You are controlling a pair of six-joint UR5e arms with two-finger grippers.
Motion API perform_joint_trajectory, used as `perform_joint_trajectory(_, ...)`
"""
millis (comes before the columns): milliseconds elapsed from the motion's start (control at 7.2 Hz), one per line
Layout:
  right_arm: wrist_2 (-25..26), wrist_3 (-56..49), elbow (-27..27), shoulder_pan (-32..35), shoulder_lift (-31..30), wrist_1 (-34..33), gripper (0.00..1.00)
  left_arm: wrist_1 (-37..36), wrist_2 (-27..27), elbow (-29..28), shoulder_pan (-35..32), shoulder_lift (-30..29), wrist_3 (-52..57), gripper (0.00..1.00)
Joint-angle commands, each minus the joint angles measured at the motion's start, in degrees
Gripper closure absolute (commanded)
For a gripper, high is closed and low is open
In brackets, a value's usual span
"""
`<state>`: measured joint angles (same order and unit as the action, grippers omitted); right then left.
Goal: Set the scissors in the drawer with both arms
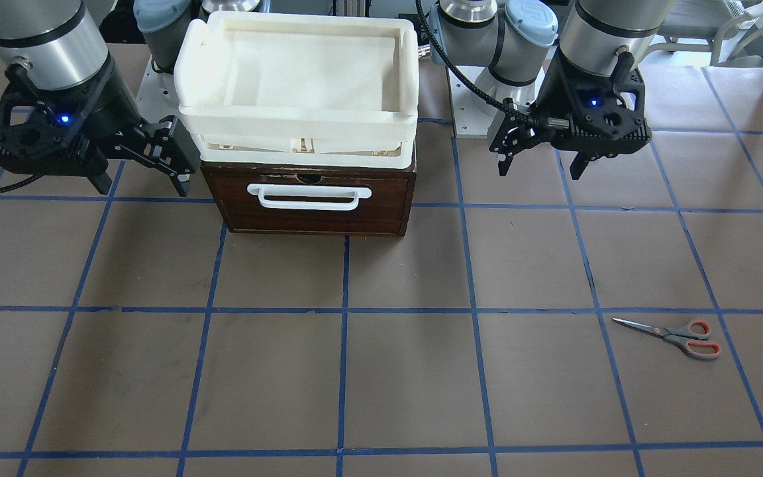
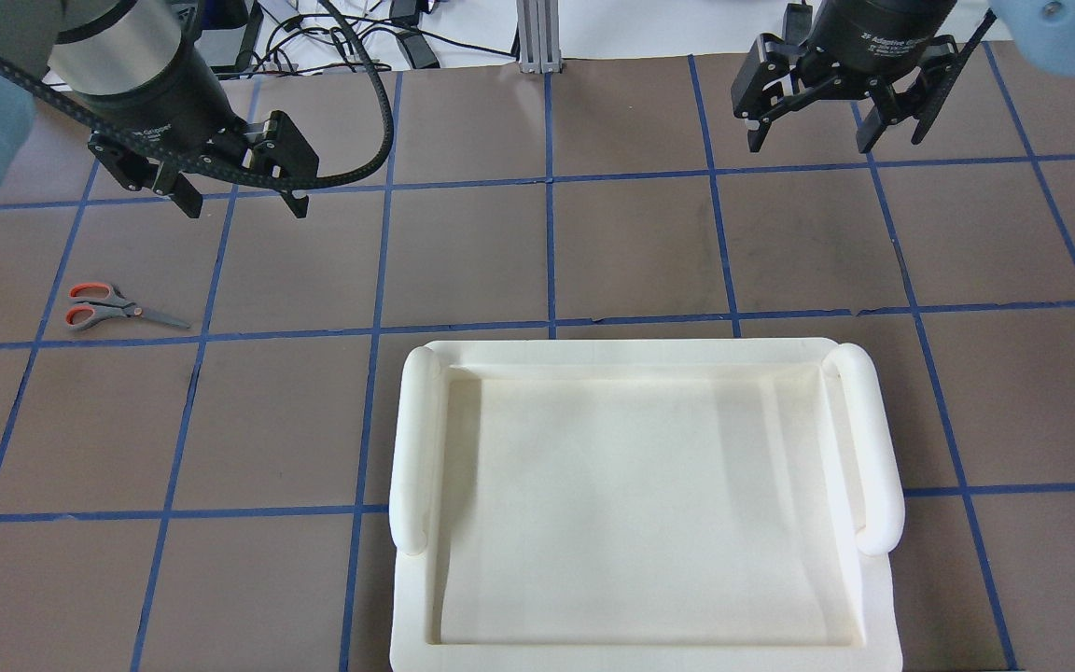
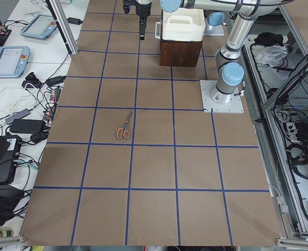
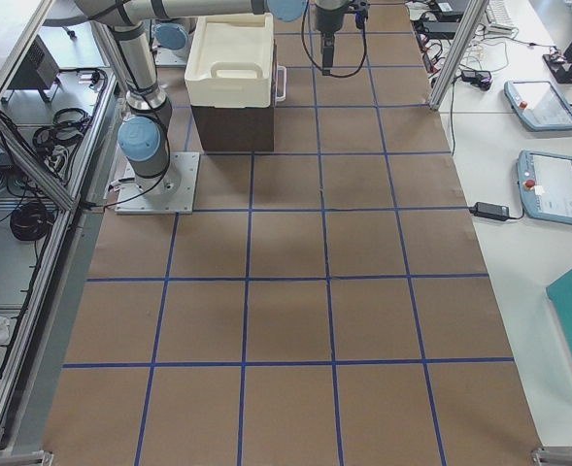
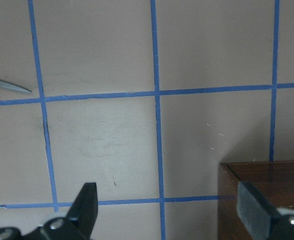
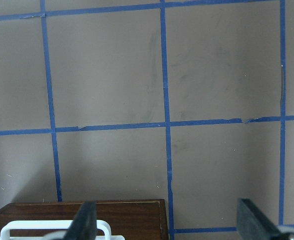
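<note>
Two arms at a table (image 1: 381,384). The drawer (image 1: 308,199), with its white handle (image 1: 308,197) facing away from the robot, is seen shut, and a cream tray (image 1: 295,112) is stacked on top of it. The scissors (image 1: 669,334) are laid flat on the table, well apart from the drawer, out beyond its front and off toward the left arm's side; the blades are closed and the tips are turned toward the drawer. The left gripper (image 1: 540,165) is held above the table beside the drawer, fingers spread and nothing between them. The right gripper (image 1: 143,182) is held close to the drawer's opposite side, likewise spread and empty.
</note>
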<state>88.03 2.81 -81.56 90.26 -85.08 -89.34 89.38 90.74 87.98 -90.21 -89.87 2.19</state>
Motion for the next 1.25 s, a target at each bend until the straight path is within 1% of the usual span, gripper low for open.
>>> perform_joint_trajectory(0, -0.2, 0.0, 0.0, 0.0, 0.1, 0.0, 0.0, 0.4, 0.1, 0.0, 0.0, 0.0, -0.1, 0.0)
perform_joint_trajectory(139, -0.4, 0.0, -0.1, -0.3, 0.2, -0.1, 0.0, 0.5, 0.1, 0.3, 0.0, 0.4, 0.1, 0.0)
perform_joint_trajectory(278, -0.1, 0.1, 0.0, -0.4, 0.0, -0.7, 0.0, 0.4, 0.3, 1.3, 1.0, 0.4, 5.0, 0.0)
perform_joint_trajectory(417, -0.7, 0.1, -0.1, -0.4, 0.1, -0.7, 0.0, 0.3, 0.5, 2.2, 2.4, 0.7, 17.5, 0.0)
perform_joint_trajectory(556, 0.1, 0.9, -0.9, -0.4, 0.4, -1.1, 0.0, 0.4, 1.5, 2.2, 4.4, 0.9, 22.2, 0.0)
perform_joint_trajectory(694, 0.5, 1.5, -2.5, -0.7, 0.4, -3.7, 0.0, 0.5, 5.1, 2.5, 7.3, 0.8, 32.8, 0.0)
perform_joint_trajectory(833, 0.6, 5.7, -3.5, -0.9, 0.4, -6.0, 0.0, 0.4, 8.0, 2.7, 12.5, 0.7, 48.5, 0.0)
perform_joint_trajectory(972, 1.9, 18.3, -3.7, -0.7, 0.5, -5.9, 0.0, 0.7, 7.4, 2.9, 18.3, 0.0, 58.4, 0.0)
perform_joint_trajectory(1111, 2.0, 31.9, -3.8, -0.3, 0.4, -5.8, 0.0, 0.7, 7.3, 3.5, 23.1, -1.1, 70.6, 0.0)
